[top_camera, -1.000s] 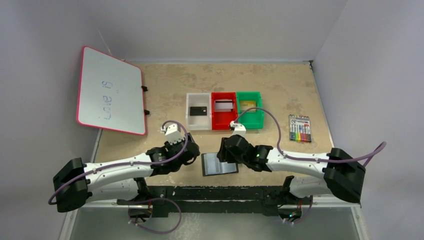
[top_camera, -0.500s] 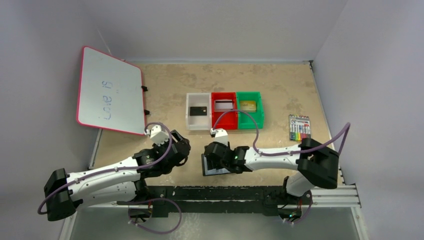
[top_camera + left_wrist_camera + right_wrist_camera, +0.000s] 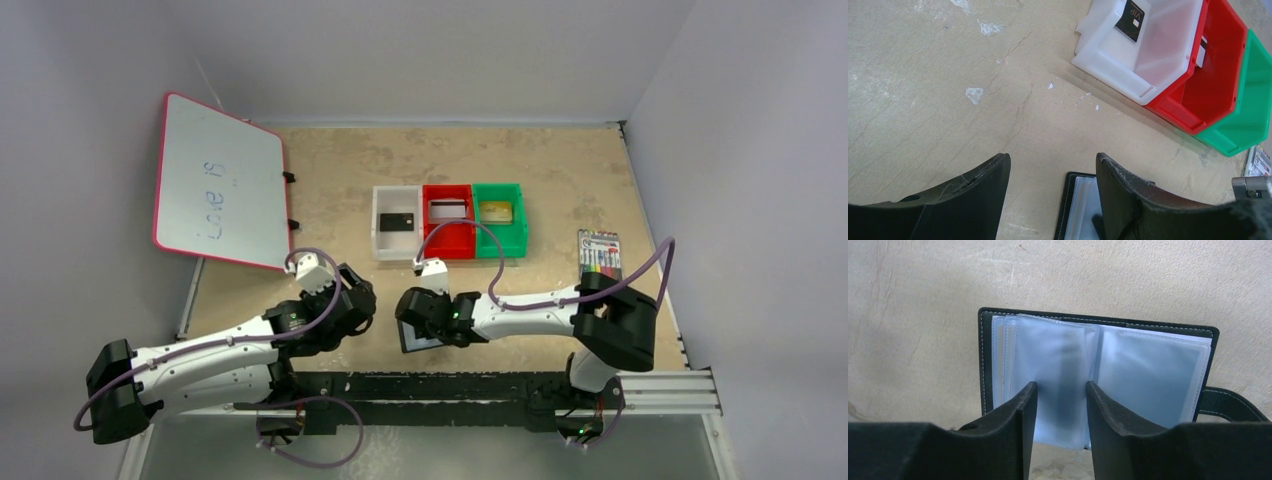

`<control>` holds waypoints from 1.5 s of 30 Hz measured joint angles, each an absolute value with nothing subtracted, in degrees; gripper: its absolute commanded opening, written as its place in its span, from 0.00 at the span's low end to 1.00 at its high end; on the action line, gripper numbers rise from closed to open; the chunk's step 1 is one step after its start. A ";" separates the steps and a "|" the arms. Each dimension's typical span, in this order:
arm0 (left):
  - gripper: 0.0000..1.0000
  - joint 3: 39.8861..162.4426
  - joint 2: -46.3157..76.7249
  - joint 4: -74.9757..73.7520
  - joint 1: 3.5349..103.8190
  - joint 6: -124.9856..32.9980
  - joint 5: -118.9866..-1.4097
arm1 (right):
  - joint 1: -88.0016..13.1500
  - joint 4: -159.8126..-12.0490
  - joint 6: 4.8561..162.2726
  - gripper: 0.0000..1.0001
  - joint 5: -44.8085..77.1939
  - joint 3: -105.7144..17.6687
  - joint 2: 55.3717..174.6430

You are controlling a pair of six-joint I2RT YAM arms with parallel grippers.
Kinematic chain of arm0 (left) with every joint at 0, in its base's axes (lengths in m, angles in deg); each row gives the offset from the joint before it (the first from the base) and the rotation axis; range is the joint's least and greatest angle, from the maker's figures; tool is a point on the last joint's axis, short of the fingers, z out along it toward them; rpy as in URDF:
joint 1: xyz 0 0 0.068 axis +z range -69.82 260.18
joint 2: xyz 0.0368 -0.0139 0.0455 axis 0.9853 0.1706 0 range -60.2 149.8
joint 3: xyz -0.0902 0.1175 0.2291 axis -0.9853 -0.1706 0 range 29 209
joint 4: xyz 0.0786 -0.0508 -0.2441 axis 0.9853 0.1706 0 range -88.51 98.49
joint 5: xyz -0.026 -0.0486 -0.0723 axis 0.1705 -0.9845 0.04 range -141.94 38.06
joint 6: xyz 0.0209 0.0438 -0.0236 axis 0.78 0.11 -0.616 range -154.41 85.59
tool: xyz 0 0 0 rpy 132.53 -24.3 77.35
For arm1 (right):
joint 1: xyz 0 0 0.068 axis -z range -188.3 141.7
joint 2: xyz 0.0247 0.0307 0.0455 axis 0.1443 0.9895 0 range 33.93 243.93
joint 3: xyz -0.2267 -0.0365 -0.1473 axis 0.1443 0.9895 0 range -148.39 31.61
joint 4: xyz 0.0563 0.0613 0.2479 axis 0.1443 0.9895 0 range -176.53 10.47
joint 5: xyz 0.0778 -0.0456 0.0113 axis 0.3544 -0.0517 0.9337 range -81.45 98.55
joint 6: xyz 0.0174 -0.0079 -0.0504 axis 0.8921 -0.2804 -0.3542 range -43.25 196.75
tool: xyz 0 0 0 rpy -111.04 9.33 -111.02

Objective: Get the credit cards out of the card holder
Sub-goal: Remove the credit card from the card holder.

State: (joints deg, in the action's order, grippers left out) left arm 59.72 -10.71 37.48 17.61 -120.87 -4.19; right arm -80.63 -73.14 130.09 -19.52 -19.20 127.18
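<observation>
The card holder (image 3: 1148, 365) lies open on the table near the front, its clear blue sleeves facing up and its strap tab (image 3: 1228, 402) to the right. My right gripper (image 3: 1061, 387) hangs open just above the left sleeves, with one loose sleeve page seen between the fingers. In the top view the right gripper (image 3: 412, 312) covers most of the card holder (image 3: 420, 343). My left gripper (image 3: 1053, 160) is open over bare table just left of the card holder (image 3: 1079, 200). The black credit card (image 3: 397, 221), the silver one (image 3: 448, 209) and the gold one (image 3: 496, 211) each lie in a bin.
White bin (image 3: 385, 245), red bin (image 3: 445, 245) and green bin (image 3: 505, 240) stand in a row behind the holder. A marker pack (image 3: 598, 250) lies at the right, partly behind my right arm. A whiteboard (image 3: 220, 180) leans at the back left.
My right gripper has swung left and lower onto the card holder, and its elbow has folded in. The left gripper has drawn back a little to the left.
</observation>
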 measured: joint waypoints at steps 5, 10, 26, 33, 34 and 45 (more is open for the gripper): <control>0.63 59.72 -9.55 36.28 17.61 -120.08 -4.85 | -80.61 -73.16 130.75 0.12 -19.83 -19.13 127.29; 0.63 59.72 -6.49 33.26 17.61 -117.72 -6.68 | -80.44 -75.56 130.70 0.00 -18.91 -18.06 126.90; 0.63 59.72 -1.22 24.91 17.61 -112.30 -13.00 | -69.95 -90.17 130.79 0.00 -6.21 -0.86 109.80; 0.63 59.74 0.48 16.28 17.61 -108.21 -18.48 | -64.18 -97.05 132.67 0.00 -0.27 4.91 104.75; 0.63 59.74 1.36 14.49 17.61 -107.54 -19.64 | -63.59 -97.77 133.02 0.00 0.63 5.50 104.43; 0.63 59.72 13.99 -4.01 17.59 -105.29 -31.34 | -60.02 -102.51 134.70 0.00 5.39 9.20 103.14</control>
State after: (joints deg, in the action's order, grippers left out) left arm 59.72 13.99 -4.01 17.59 -105.29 -31.34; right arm -60.02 -102.51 134.70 5.39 9.20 103.14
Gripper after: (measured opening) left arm 0.632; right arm 0.004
